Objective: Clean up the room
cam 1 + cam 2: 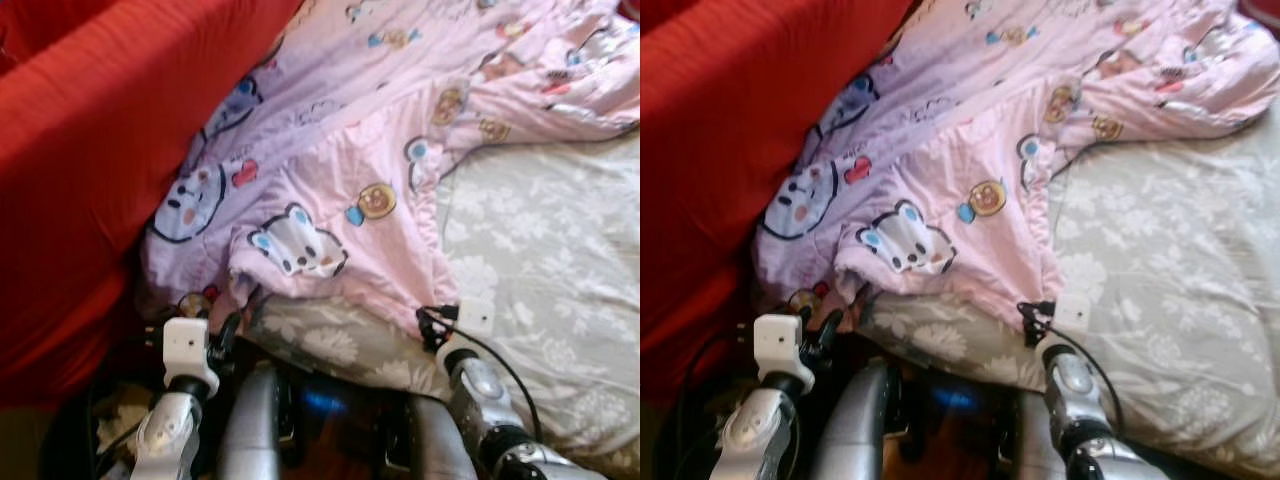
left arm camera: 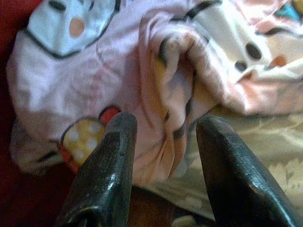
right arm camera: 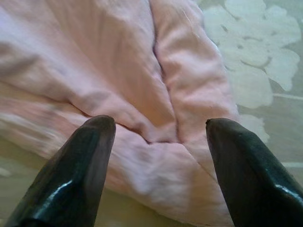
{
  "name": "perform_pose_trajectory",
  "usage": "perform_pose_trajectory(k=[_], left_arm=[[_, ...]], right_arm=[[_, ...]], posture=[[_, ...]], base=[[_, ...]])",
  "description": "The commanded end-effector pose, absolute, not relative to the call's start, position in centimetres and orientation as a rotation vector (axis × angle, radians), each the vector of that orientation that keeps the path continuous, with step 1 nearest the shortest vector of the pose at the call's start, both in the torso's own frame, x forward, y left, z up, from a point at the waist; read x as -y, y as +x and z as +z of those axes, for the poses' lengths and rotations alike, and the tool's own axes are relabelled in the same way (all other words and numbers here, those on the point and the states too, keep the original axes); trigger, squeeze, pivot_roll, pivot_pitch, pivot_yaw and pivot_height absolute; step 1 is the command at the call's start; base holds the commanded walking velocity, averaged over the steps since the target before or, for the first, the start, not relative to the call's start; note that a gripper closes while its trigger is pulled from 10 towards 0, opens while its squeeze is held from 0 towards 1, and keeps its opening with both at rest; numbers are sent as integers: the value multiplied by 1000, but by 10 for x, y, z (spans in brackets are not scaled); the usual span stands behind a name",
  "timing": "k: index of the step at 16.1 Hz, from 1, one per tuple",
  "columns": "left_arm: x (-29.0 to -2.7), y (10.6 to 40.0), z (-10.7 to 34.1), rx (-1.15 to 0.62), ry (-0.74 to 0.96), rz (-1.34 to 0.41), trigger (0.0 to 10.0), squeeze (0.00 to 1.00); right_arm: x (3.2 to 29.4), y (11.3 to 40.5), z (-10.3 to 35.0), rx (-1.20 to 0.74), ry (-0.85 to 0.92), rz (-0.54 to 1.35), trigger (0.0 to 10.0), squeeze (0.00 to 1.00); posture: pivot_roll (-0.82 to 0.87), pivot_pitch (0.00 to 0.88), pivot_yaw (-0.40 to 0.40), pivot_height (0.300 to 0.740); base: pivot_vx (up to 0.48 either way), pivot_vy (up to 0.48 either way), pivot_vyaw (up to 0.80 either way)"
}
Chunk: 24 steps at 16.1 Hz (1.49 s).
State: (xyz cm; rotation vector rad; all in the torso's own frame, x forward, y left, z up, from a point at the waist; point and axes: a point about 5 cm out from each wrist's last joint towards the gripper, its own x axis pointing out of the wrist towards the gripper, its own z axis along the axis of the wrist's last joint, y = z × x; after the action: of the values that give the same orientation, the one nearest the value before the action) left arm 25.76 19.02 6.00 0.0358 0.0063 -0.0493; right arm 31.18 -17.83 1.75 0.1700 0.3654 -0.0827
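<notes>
Left pincer (image 2: 163,156) and right pincer (image 3: 158,142), both spread open, at near hem of pink cartoon-print quilt (image 1: 350,150). Quilt soft, rumpled, long axis running diagonally away across bed's grey floral sheet (image 1: 540,260). Red fabric (image 1: 90,150) alongside, left.

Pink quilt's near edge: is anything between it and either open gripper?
Nothing visible. The left gripper has its fingers apart, with a fold of the pink quilt directly ahead between them. The right gripper is likewise open over the quilt's hem, where it lies on the grey floral sheet.
</notes>
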Motion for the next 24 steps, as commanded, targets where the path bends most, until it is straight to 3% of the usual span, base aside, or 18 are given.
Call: perform_pose_trajectory(k=[1,5,17,18,19,24], left_arm=[[-192,247,51,-59,36,-45,10000,0],[-195,235,53,-80,38,-36,10000,0],[-196,221,71,-93,49,-46,10000,0],[-197,220,71,-103,55,-53,10000,0],[-197,220,71,-106,57,-53,10000,0],[-196,220,70,-119,51,-49,10000,0]], right_arm=[[186,298,2,-451,154,-130,10000,0],[201,292,-3,-481,156,-190,10000,0],[196,278,-16,-516,265,-210,10000,0],[194,276,-18,-519,274,-209,2588,0],[194,275,-19,-522,273,-208,0,0],[195,275,-18,-505,282,-210,0,0]], posture=[[250,435,26,641],[264,446,28,641],[300,505,62,641],[301,505,65,641],[301,504,66,641],[297,495,68,641]], base=[[0,0,0],[0,0,0],[0,0,0],[0,0,0],[0,0,0],[0,0,0]])
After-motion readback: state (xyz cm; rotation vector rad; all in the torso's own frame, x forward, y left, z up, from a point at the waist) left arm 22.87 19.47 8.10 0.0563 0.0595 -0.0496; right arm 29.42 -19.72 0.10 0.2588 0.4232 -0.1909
